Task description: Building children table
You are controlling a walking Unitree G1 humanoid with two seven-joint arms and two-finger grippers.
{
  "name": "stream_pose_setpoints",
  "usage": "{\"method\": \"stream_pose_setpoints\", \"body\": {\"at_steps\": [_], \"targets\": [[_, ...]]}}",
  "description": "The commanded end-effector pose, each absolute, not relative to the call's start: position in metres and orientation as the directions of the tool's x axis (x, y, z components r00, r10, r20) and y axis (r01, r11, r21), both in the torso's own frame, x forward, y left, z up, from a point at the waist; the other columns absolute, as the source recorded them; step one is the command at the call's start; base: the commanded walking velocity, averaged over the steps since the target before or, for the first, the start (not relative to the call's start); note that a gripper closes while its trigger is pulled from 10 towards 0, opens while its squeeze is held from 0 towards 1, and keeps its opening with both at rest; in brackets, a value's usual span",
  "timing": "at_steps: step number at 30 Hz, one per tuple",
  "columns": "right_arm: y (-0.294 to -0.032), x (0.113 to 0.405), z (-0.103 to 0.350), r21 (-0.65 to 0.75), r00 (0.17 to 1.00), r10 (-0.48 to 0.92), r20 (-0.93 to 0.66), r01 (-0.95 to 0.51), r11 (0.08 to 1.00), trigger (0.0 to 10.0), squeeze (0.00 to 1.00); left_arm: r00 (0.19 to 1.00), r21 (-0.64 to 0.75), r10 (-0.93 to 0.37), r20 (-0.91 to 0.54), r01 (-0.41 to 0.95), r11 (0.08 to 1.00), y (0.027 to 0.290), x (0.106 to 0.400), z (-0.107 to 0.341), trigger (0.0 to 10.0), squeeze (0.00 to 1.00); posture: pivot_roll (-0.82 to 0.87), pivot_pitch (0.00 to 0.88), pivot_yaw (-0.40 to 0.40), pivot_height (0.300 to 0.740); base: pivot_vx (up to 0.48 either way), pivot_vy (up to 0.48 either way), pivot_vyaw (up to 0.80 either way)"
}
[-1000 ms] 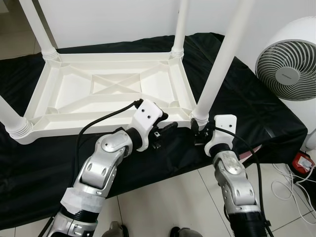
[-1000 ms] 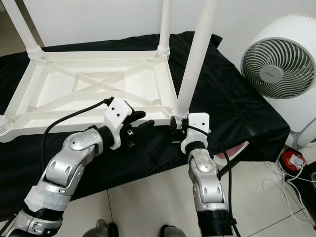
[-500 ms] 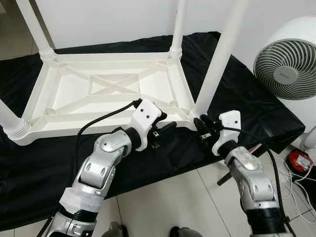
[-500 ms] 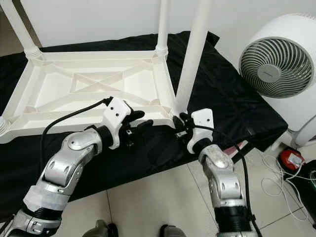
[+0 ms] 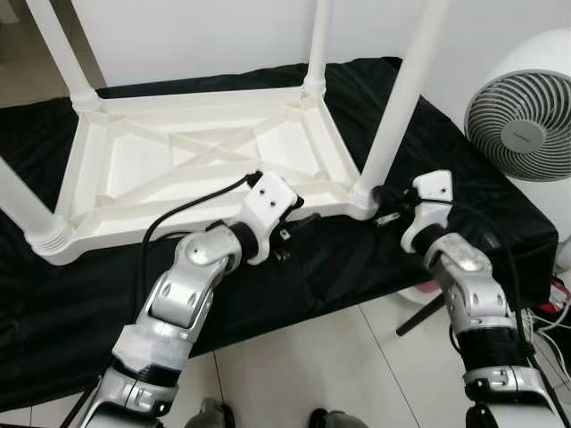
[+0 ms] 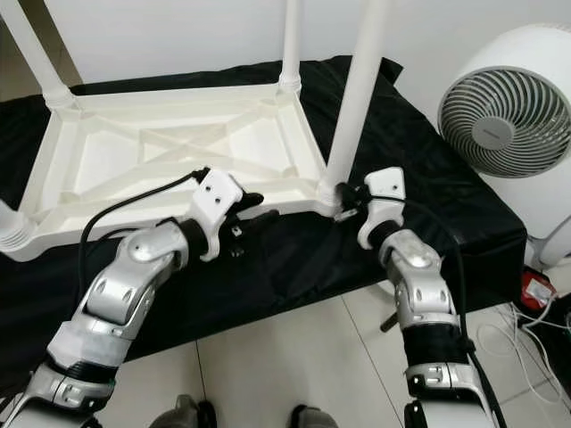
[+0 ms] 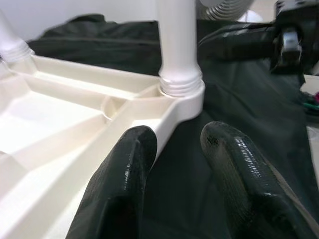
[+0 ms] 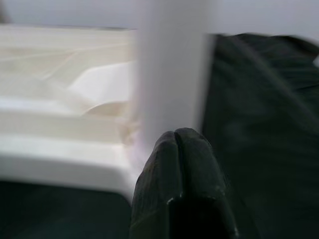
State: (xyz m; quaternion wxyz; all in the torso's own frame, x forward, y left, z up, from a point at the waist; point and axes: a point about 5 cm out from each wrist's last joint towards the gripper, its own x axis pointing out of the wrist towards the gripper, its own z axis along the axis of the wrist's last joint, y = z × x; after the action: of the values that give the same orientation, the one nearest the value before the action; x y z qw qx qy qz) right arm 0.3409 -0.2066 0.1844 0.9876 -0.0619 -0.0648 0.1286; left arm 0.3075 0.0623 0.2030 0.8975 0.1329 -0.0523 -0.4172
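Left wrist view: left tool (image 7: 172, 149) gapes by the table (image 7: 60, 114); right tool (image 8: 175, 144) pressed together beside the leg (image 8: 167, 74).

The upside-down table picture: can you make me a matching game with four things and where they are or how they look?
Things:
1. table
2. fan
3. black cloth
4. right gripper

Descriptions:
A. spread over a raised surface under the table
B. white and round, standing on the robot's right
C. fingers shut, at the base of the near right leg
D. lying upside down, legs pointing up

Pairs: 1-D, 2-B, 3-A, 4-C
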Motion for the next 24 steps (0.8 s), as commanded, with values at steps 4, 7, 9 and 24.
{"method": "stream_pose_setpoints", "body": {"at_steps": [4, 7, 9, 24], "targets": [[-0.229, 0.343, 0.185, -0.064, 0.981, 0.116, 0.153, -0.107, 0.992, 10.0, 0.00, 0.774, 0.300, -0.633, 0.000, 0.604, 0.738, 0.073, 0.327, 0.205, 10.0, 0.00, -0.07, 0.120, 0.038, 0.740, 0.000, 0.000, 0.00], [-0.225, 0.341, 0.184, -0.049, 0.978, 0.135, 0.161, -0.128, 0.991, 10.0, 0.00, 0.786, 0.301, -0.618, -0.001, 0.589, 0.750, 0.076, 0.330, 0.206, 10.0, 0.00, -0.07, 0.120, 0.038, 0.740, 0.000, 0.000, 0.00], [-0.211, 0.334, 0.180, -0.046, 0.965, 0.200, 0.172, -0.195, 0.980, 10.0, 0.00, 0.818, 0.321, -0.574, -0.023, 0.550, 0.771, 0.082, 0.340, 0.204, 10.0, 0.00, -0.07, 0.120, 0.043, 0.740, 0.000, 0.000, 0.00], [-0.186, 0.315, 0.170, -0.038, 0.931, 0.324, 0.171, -0.322, 0.946, 10.0, 0.00, 0.864, 0.471, -0.459, -0.206, 0.499, 0.728, 0.136, 0.360, 0.178, 10.0, 0.00, -0.08, 0.136, 0.071, 0.740, 0.000, 0.000, 0.00]]}}
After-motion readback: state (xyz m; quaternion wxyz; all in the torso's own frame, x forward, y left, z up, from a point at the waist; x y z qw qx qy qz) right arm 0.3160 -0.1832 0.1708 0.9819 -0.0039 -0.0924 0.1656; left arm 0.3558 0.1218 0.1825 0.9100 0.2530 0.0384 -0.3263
